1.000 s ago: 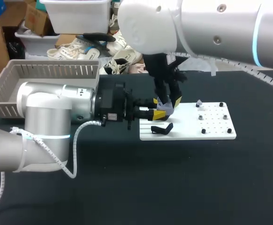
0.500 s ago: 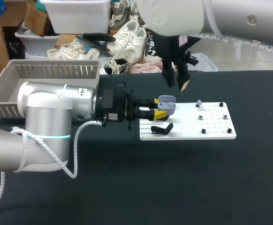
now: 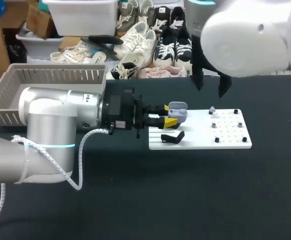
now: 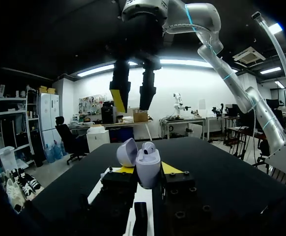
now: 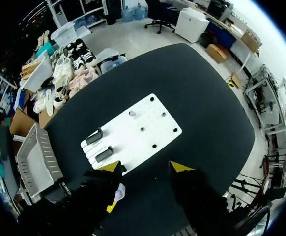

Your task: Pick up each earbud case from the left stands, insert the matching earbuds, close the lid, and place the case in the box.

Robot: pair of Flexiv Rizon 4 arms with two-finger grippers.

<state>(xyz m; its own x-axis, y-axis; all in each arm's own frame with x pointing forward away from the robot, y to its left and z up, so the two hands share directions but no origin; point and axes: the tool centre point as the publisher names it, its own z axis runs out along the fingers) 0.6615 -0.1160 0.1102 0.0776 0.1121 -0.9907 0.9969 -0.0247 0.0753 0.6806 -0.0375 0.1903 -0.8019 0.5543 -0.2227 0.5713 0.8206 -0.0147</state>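
Right gripper (image 5: pixel 145 168) has risen clear of the earbud case (image 4: pixel 147 162) — fingers spread, empty; left gripper (image 4: pixel 148 170) still pinches it.

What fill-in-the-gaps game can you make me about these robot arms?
The left pincer is shut on the earbud case, whose lid is ____.
The right pincer holds ____.
The white board lies on a ____ table.
Missing words: open; nothing; black.
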